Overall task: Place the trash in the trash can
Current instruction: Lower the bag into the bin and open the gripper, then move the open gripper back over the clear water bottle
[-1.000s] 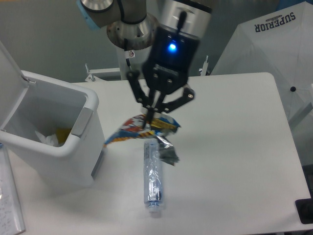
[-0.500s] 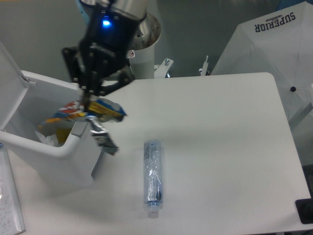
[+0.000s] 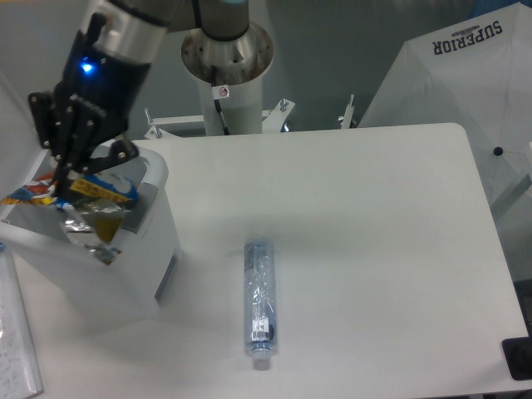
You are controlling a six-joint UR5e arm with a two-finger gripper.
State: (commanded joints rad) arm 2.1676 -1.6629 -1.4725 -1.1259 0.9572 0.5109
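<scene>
White tabletop w/ rounded corners filled most of the view. Far right, beyond its edge, a white fabric canopy w/ "SUPERIOR" printed in black, dark button on a seam. Near right corner: small black object, partly cut off, can't tell what. Near left edge: a clear sheet w/ faint writing. Grey wall at the far side.

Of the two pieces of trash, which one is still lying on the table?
The clear plastic bottle, lying on its side on the white table. The snack packet hangs from the shut gripper over the trash can.
</scene>
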